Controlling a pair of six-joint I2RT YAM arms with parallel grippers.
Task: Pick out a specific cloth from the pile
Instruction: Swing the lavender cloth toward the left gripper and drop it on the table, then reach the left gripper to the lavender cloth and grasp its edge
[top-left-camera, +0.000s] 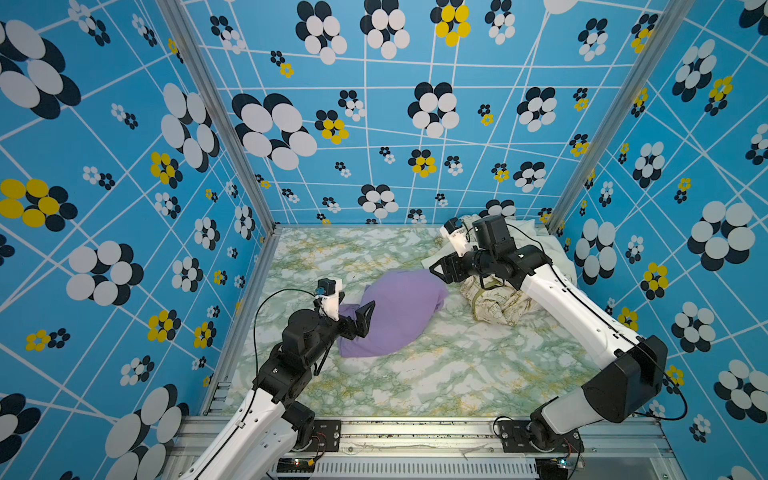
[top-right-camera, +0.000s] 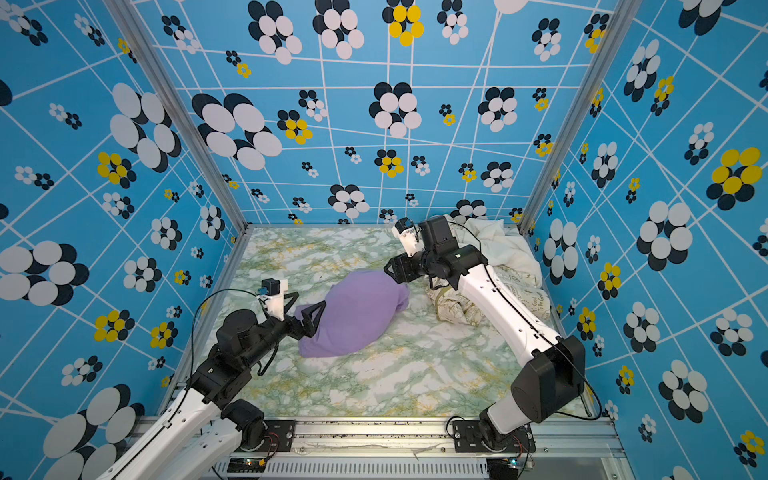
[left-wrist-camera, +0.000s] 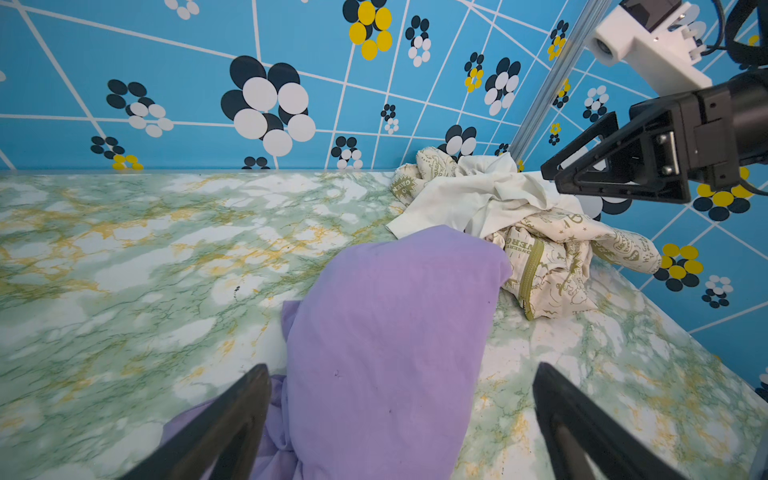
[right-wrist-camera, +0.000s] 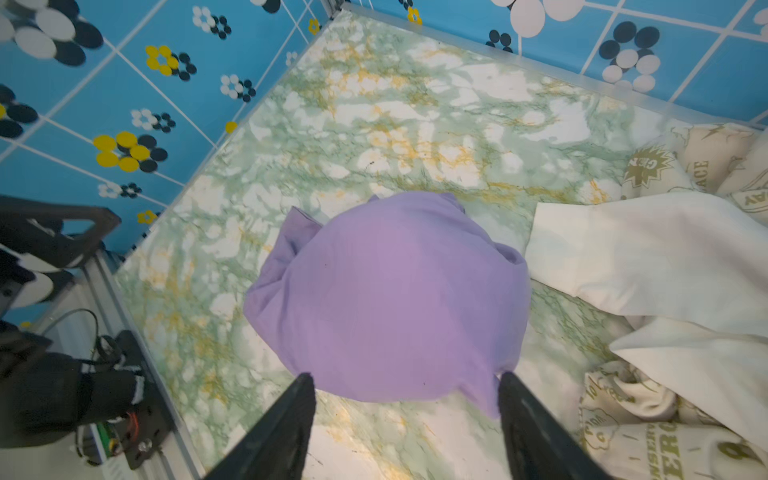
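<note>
The cloth, plain lavender, lies puffed up on the marbled table, apart from the pile. My left gripper is open at the cloth's near left end. In the left wrist view its gripper straddles the cloth. My right gripper hangs open over the far right end. In the right wrist view the cloth lies just past that gripper, with bare table between the fingers. The pile sits at the back right.
In the pile a plain white cloth rests on a cream cloth with green print and an olive strap. Blue flowered walls close the table on three sides. A metal rail runs along the front.
</note>
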